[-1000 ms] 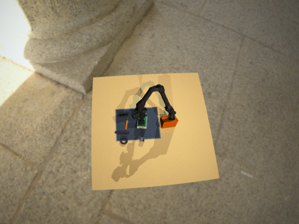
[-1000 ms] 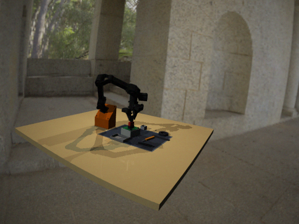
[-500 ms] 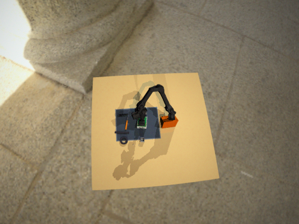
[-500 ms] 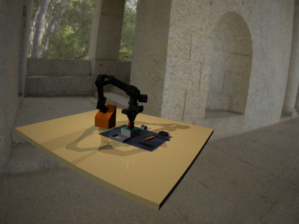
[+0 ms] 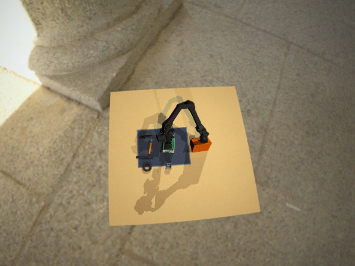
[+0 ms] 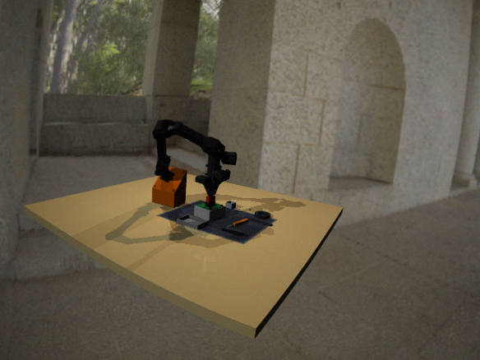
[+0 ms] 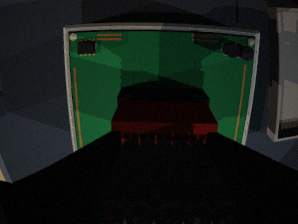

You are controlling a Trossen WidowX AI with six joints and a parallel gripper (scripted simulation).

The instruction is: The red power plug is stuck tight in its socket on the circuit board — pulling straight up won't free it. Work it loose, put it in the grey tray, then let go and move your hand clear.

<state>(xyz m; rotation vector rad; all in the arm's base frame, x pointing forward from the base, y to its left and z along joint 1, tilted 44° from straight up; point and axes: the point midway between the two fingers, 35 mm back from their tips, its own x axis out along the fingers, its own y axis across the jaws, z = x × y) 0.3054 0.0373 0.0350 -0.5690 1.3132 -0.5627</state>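
Gripping the red power plug (image 6: 210, 200) (image 7: 164, 117), the pincer (image 6: 210, 195) (image 7: 164, 143) has its two dark fingers closed on it, one at either side. The plug lies directly between the fingertips, its red top showing just past them in the wrist view; in the exterior view it sits right under the pincer, upright as far as can be told. It is over the green circuit board (image 5: 173, 141) (image 6: 200, 205) (image 7: 160, 60), and whether it is seated fully in its socket cannot be told. The board rests on a pale block (image 6: 209, 212) on the dark blue mat (image 5: 182, 152) (image 6: 250, 221) (image 7: 30, 85). The grey tray (image 6: 199, 223) (image 7: 273, 115) lies beside the block, apart from the plug. An orange-handled tool (image 5: 150, 148) (image 6: 241, 222) lies on the mat, on the side of the board away from the arm's orange base (image 5: 201, 147) (image 6: 163, 196).
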